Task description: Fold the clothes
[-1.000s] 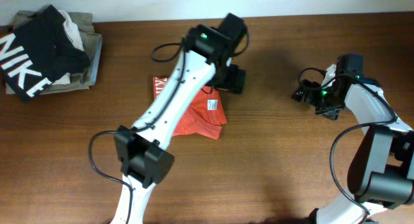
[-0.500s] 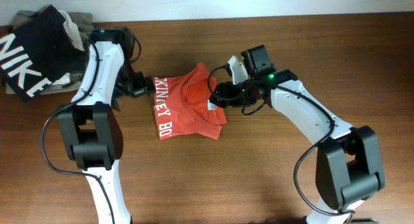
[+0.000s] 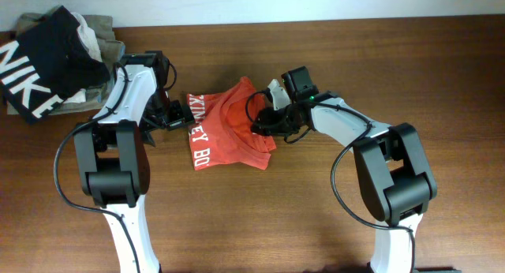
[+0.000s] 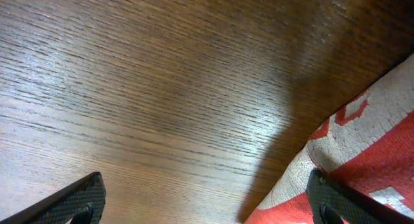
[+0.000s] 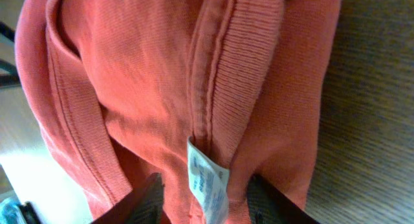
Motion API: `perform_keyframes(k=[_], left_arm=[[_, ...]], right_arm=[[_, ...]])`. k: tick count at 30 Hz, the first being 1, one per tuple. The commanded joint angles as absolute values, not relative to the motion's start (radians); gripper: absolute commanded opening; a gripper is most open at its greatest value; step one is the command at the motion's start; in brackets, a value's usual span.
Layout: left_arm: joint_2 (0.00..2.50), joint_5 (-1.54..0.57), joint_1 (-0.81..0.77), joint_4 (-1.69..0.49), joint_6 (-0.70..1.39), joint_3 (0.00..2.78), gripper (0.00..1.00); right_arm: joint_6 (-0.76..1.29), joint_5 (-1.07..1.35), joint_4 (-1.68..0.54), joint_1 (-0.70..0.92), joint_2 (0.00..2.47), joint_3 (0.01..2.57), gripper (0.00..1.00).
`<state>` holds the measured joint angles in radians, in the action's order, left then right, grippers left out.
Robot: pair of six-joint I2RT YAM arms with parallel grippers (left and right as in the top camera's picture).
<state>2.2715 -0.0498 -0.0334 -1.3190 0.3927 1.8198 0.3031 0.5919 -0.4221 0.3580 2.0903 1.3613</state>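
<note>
Both arms have shifted since half a second ago: the left gripper (image 3: 175, 117) sits lower against the shirt's lettered edge, and the right arm has folded in nearer the collar side.

Overhead, the shirt (image 3: 229, 131) lies crumpled mid-table (image 3: 316, 218) between the two grippers, one at each end, probably so that they can spread it flat for folding. The right gripper (image 3: 264, 121) is over its right edge. White lettering (image 3: 199, 135) runs down the left side; only "BO" at the bottom reads surely. Far left, a black garment (image 3: 39, 64) shows "NIKE" atop a khaki pile (image 3: 110, 60), well apart.

From the left wrist, the left gripper (image 4: 207, 204) is spread wide and holds nothing; bare table (image 4: 162, 88) fills the gap, and the shirt's (image 4: 362, 153) cracked white lettering (image 4: 349, 130) lies just beside the right finger.

From the right wrist, the right gripper (image 5: 210, 201) straddles the ribbed collar (image 5: 239, 68) of the shirt (image 5: 142, 88), its fingers either side of the white label (image 5: 207, 179). Whether they pinch the cloth I cannot tell. The label's print is too blurred to read.
</note>
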Motion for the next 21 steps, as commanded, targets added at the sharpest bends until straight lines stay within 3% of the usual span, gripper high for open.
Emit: perform_keyframes(k=[1,4,7,11,14,15,18,21], left_arm=[[2.263,-0.063,-0.035,-1.316,0.388,1.815,0.99],[2.263,-0.062,-0.035,-1.316,0.387,1.815,0.99],[2.263,-0.060,-0.035,-1.316,0.388,1.815,0.99],[2.263,-0.060,-0.036,-1.316,0.387,1.815,0.99],[2.263,-0.060,-0.036,-1.316,0.387,1.815,0.99],[2.263,-0.060,-0.036,-1.316,0.387,1.815,0.99],[2.263,-0.060,-0.036,-1.312,0.388,1.815,0.99],[2.263,-0.060,-0.036,-1.311,0.387,1.815,0.99]], right_arm=[[0.355,0.564,-0.430,0.357,2.093,1.376,0.15],[0.357,0.562,-0.469,0.345,2.093,1.404,0.13],[0.345,0.464,-0.613,0.345,2.093,1.505,0.20],[0.345,0.458,-0.637,0.346,2.094,1.522,0.04],[0.345,0.440,-0.656,0.346,2.094,1.522,0.04],[0.345,0.394,-0.694,0.347,2.094,1.521,0.12],[0.346,0.404,-0.719,0.350,2.094,1.515,0.17],[0.350,0.416,-0.715,0.363,2.094,1.515,0.31]])
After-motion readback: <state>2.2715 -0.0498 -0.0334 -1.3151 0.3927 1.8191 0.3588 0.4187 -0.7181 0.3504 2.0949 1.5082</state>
